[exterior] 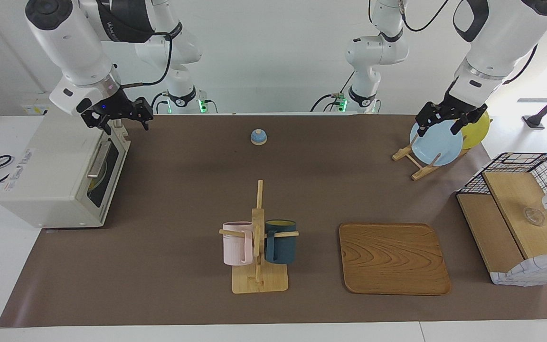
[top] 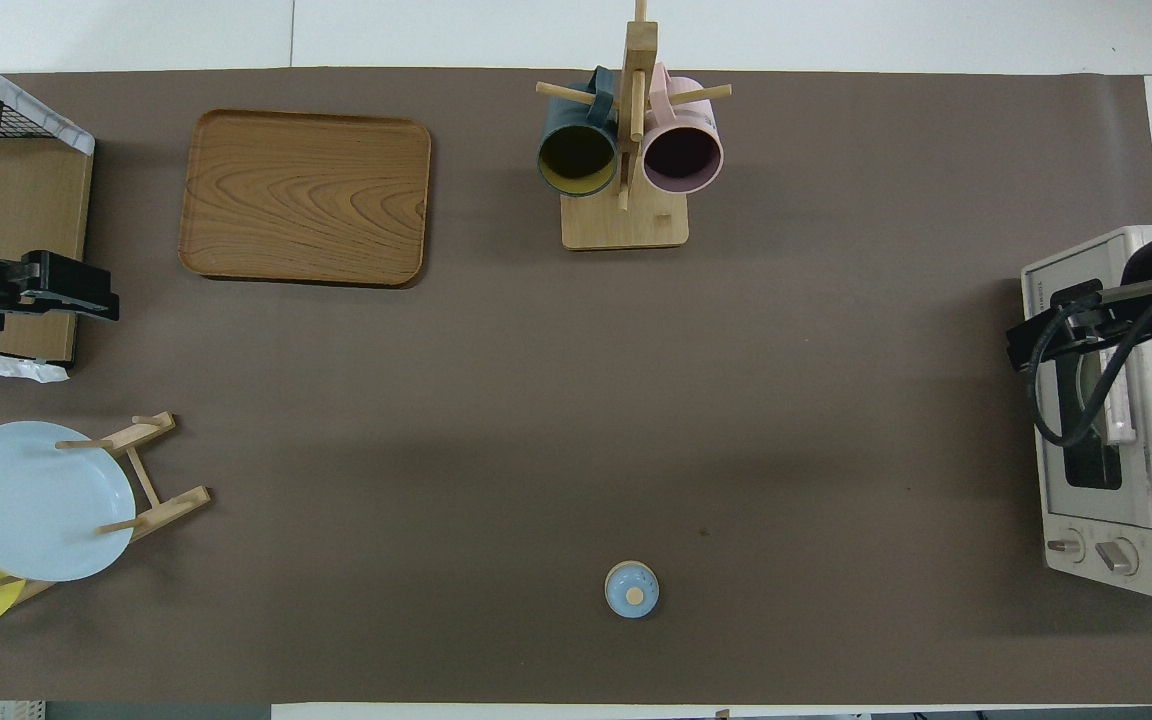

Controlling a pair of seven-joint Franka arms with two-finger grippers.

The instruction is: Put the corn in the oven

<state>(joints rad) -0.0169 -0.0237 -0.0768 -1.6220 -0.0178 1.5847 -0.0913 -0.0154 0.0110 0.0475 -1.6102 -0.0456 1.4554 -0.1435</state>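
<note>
The off-white oven (exterior: 50,180) stands at the right arm's end of the table, its dark glass door shut and its silver handle (exterior: 99,159) free. It also shows in the overhead view (top: 1106,420). A dim yellowish shape (exterior: 95,179) shows through the glass; I cannot tell whether it is the corn. No corn shows anywhere else. My right gripper (exterior: 120,121) hangs open and empty in the air over the oven's top front edge, and shows in the overhead view (top: 1046,325). My left gripper (exterior: 439,124) waits open and empty in the air near the wire basket.
A plate rack (exterior: 416,164) holds a blue plate (exterior: 437,142) and a yellow plate (exterior: 477,126). A wire basket with wooden shelves (exterior: 515,209) stands at the left arm's end. A wooden tray (exterior: 392,259), a mug tree with two mugs (exterior: 258,237) and a small blue bell (exterior: 258,137) stand mid-table.
</note>
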